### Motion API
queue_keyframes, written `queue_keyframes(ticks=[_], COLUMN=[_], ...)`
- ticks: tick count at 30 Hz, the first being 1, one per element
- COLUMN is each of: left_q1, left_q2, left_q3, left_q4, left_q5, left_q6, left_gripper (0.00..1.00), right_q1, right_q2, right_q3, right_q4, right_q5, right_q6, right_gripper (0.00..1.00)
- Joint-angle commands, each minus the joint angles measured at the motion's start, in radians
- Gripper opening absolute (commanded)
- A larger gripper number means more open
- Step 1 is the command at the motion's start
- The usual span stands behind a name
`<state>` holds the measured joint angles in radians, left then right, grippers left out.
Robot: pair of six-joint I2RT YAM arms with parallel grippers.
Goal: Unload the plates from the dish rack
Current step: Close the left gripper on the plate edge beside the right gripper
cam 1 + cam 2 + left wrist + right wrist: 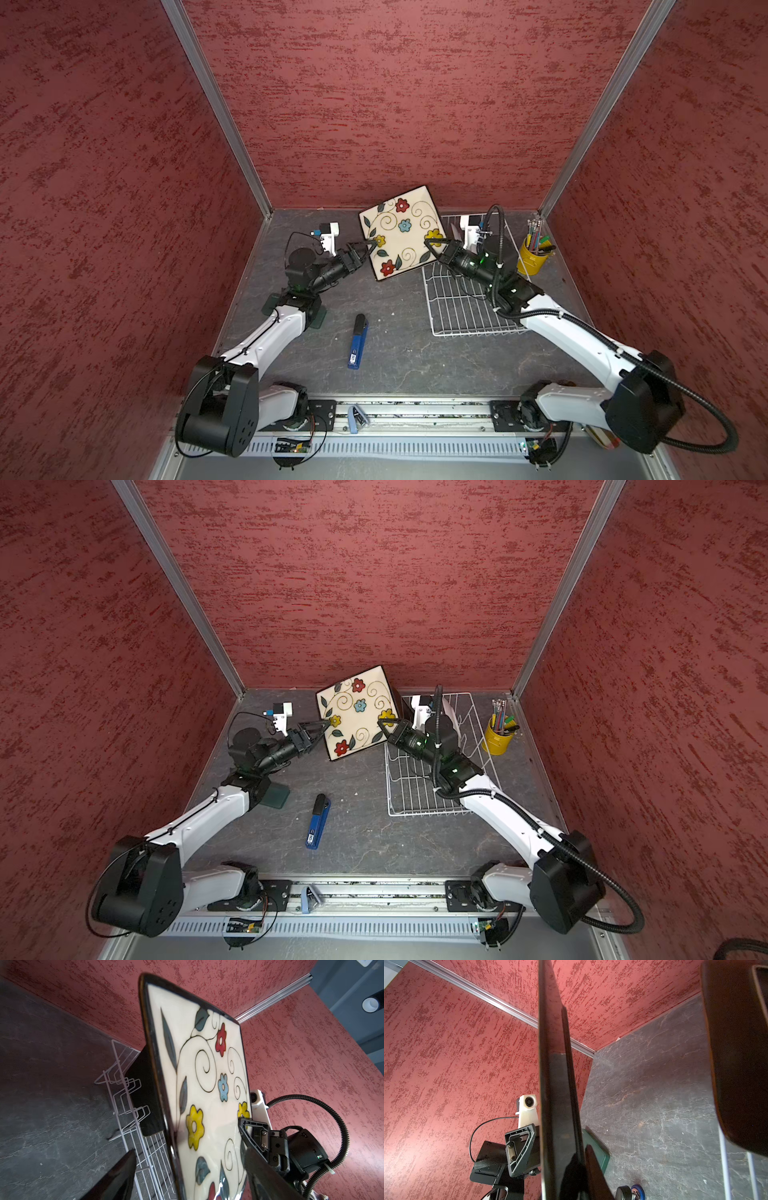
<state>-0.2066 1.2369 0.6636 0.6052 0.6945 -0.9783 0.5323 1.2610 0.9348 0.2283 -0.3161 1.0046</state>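
One plate [401,230]: beside rack [457,311], seemingly mid-handover.
My right claw [427,241]: grasps it.
My left claw [372,245]: released astride it; must clench.

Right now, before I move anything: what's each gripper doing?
Left gripper: open, jaws astride the edge of the flowered plate, not clamped.
Right gripper: shut on the flowered plate, opposite edge.
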Motion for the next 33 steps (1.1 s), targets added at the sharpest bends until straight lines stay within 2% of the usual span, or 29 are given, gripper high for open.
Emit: queue_keyframes(ticks=[1,5,10,21,27,28,30,33], left_q1=[0.007,0.010,0.009,0.009,0.009,0.009,0.009,0.013], left_q2=[0.019,0.039,0.063,0.079,0.079,0.079,0.079,0.078], left_q3=[0.039,0.063,0.086,0.088,0.092,0.090,0.082,0.072], left_q4=[0.036,0.039,0.048,0.085,0.087,0.089,0.111,0.140], left_q5=[0.033,0.045,0.054,0.057,0.060,0.060,0.060,0.057], left_q6=[0.001,0.001,-0.005,-0.029,-0.030,-0.030,-0.031,-0.041], left_gripper=[0.74,0.65,0.63,0.40,0.31,0.26,0.02,0.00], right_q1=[-0.011,-0.014,-0.015,-0.017,-0.017,-0.017,-0.018,-0.020], right_q2=[-0.031,-0.031,-0.030,-0.020,-0.012,-0.012,-0.012,-0.013], right_q3=[0.036,0.039,0.035,0.035,0.035,0.033,0.032,0.033], right_q4=[0.275,0.275,0.286,0.305,0.310,0.312,0.312,0.297], right_q5=[-0.044,-0.044,-0.050,-0.075,-0.082,-0.083,-0.084,-0.083], right_q6=[0.034,0.035,0.043,0.057,0.060,0.060,0.058,0.043], right_gripper=[0.00,0.00,0.00,0.00,0.00,0.00,0.00,0.00])
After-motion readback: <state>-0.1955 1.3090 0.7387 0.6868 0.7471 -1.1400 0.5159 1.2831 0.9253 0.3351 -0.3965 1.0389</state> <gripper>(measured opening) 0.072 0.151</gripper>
